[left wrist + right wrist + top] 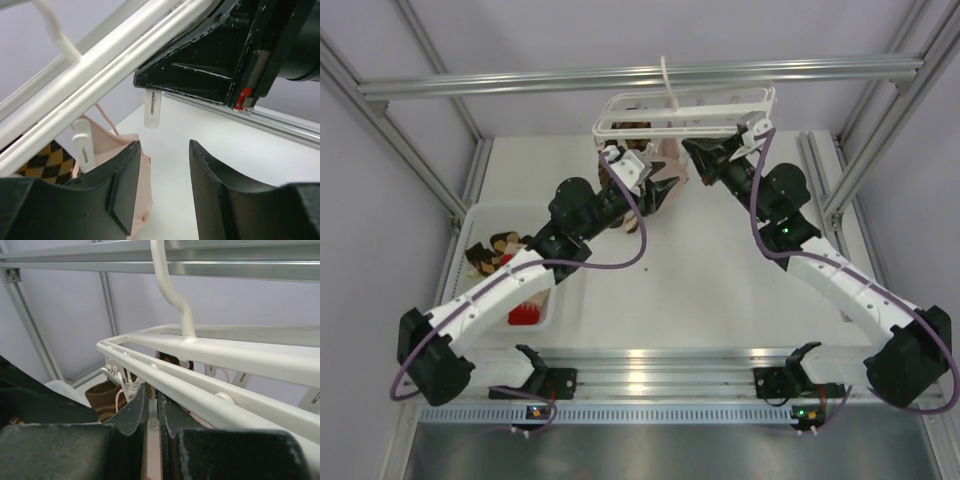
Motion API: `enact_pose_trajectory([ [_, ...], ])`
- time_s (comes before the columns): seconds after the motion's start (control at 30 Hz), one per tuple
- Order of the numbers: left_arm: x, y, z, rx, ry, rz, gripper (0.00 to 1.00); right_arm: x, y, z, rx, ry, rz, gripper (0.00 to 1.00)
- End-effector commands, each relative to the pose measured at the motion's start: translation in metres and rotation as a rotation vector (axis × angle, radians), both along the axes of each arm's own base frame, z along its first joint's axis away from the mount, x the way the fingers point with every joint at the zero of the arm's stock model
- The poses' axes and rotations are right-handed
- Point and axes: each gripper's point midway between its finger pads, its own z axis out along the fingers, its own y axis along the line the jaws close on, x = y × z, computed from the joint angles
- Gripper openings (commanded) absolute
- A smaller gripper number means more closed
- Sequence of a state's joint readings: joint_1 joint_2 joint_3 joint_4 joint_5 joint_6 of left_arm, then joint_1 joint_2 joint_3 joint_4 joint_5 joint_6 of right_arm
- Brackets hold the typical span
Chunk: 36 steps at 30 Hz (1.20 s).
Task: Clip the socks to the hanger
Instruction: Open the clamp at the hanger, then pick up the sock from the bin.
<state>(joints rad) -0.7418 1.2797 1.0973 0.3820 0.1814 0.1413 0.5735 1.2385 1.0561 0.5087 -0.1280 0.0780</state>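
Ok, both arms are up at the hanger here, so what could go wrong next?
1. The right gripper is shut on what looks like a clip of the hanger, which hangs only by its hook; a tug might swing or unhook it.
2. The open left gripper has the pink sock right beside one finger; backing out might snag it.
3. The grippers sit close together and might bump.

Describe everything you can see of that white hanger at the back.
The hanger is a white, plastic-looking rectangular frame of parallel bars, lying roughly level. Its curved hook goes up to the aluminium rail. Small white clips dangle underneath; a pale pink sock and a brown patterned sock hang below it. The right arm has its jaws shut on a thin white piece under the frame, apparently one clip.
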Motion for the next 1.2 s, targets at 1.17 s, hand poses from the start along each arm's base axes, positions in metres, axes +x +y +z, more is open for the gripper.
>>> enact_pose_trajectory([
  [1.17,-0.106,0.349,-0.289,0.806,1.3,0.651,0.49,-0.008,-0.005,0.02,0.017,0.021,0.032,0.0],
])
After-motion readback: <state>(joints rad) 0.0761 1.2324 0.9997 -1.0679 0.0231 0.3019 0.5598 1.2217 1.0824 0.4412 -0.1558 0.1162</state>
